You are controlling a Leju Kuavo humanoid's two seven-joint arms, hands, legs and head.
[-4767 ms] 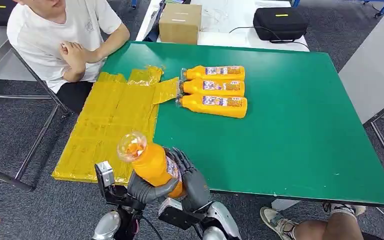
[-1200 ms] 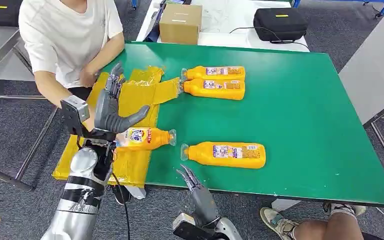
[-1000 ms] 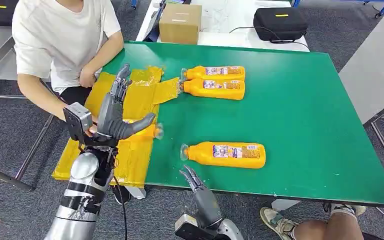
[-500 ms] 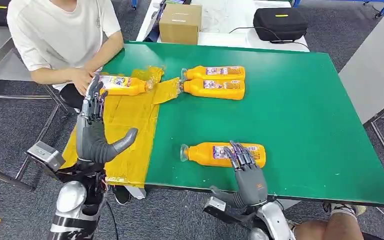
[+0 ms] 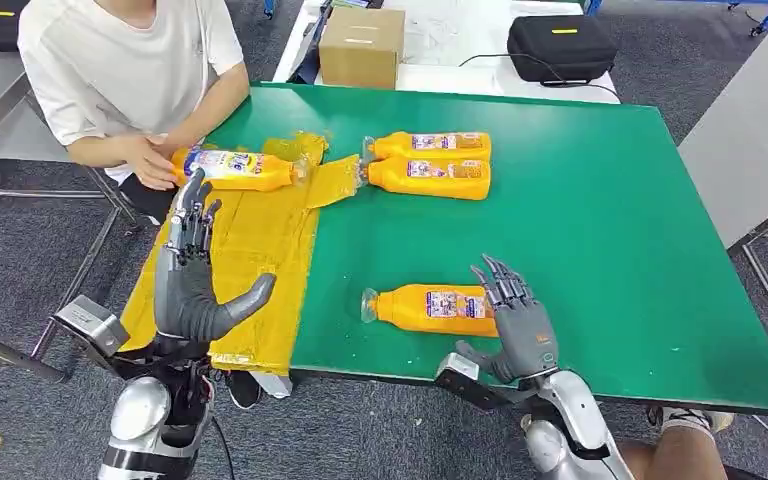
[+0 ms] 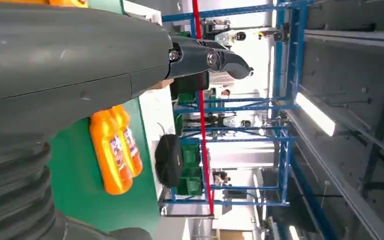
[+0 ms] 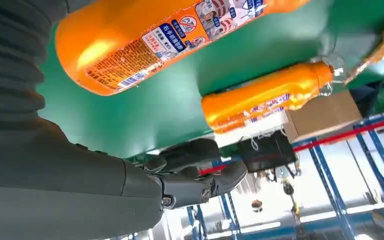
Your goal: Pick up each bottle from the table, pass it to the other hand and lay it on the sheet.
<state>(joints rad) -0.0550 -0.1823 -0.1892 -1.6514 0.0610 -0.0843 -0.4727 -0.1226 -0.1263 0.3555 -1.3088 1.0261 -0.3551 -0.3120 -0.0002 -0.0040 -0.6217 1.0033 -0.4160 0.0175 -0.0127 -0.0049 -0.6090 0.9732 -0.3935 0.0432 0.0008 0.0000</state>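
Observation:
An orange bottle [image 5: 425, 307] lies on its side near the front edge of the green table [image 5: 610, 240], cap to the left. My right hand [image 5: 515, 322] is open over its base end with the fingers spread; whether it touches is unclear. The right wrist view has this bottle [image 7: 150, 40] just beyond the palm. My left hand [image 5: 192, 280] is raised open above the yellow sheet [image 5: 245, 250], holding nothing. Another bottle [image 5: 232, 168] lies at the sheet's far end under a person's hand [image 5: 150, 160]. Two more bottles [image 5: 428, 146] [image 5: 430, 178] lie side by side further back.
A person in a white shirt [image 5: 125, 65] sits at the far left corner. A cardboard box [image 5: 360, 45] and a black case [image 5: 560, 45] stand on the white table behind. A grey table [image 5: 750, 130] is at the right, a person's shoe [image 5: 560, 440] at the lower right.
My left hand laid its bottle on the sheet and drew back; the person slid that bottle to the sheet's far end. My right hand moved to the near bottle's base and shifted right.

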